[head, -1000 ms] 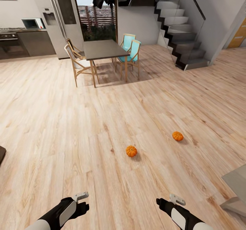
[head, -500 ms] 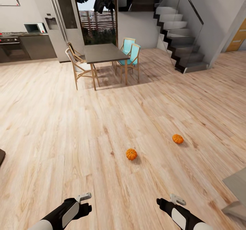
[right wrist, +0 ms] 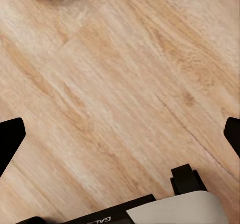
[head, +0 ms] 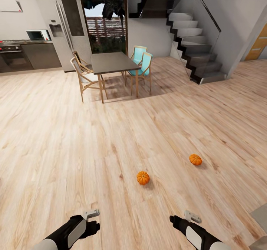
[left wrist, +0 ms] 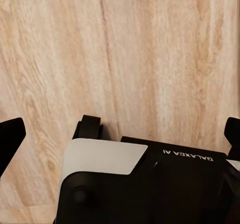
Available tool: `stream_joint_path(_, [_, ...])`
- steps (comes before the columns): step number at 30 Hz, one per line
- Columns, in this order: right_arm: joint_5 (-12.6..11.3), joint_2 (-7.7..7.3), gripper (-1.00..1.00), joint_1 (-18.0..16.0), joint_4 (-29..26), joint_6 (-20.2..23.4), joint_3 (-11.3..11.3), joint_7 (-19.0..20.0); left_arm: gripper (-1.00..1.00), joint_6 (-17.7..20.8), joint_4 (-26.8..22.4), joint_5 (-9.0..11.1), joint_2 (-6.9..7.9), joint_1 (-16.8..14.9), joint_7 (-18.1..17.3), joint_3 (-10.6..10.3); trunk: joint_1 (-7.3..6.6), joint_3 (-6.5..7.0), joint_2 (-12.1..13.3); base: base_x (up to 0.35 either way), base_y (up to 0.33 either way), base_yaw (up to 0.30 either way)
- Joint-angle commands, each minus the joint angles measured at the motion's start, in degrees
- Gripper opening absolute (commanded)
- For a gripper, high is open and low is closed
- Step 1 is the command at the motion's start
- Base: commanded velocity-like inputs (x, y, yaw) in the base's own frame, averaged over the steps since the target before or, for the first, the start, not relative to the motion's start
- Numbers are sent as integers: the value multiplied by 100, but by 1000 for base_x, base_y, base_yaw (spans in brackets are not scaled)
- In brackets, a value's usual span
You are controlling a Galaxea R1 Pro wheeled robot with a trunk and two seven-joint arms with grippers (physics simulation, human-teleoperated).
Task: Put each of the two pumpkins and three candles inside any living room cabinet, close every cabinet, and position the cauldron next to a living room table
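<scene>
Low above the floor (head: 74, 138), both hands (left (left wrist: 120, 134), right (right wrist: 120, 134)) hang spread apart, empty.

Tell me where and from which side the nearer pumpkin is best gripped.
Probably from above, jaws spread wide across the ribbed body of the nearer pumpkin at its widest girth. It sits upright on the bare wood floor, stem up, with nothing beside it; the stem looks too short to hold.

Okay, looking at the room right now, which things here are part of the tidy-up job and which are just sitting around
Part of the job:
- nearer pumpkin, on the floor
- farther pumpkin, on the floor

Just there:
- dining table
- turquoise chairs
- wooden chairs
- staircase
- fridge
- microwave
</scene>
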Motion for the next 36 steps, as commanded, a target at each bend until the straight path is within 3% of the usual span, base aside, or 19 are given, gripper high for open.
stream_joint_path(1, [-42, -5, 100, -1, -13, 23, 46, -24, 100, 18, -17, 60, 7, -2, 50, -44, 1, 5, -3, 78, 0, 0])
stream_joint_path(25, [-42, -1, 100, -1, -13, 15, 46, -24, 100, 18, -18, 60, 19, -3, 49, -46, 1, 234, -3, 8, 0, 0])
stream_joint_path(36, [-42, -1, 100, -1, -13, 15, 46, -24, 100, 18, -17, 60, 23, -3, 49, -46, 1, 339, -3, 132, 0, 0])
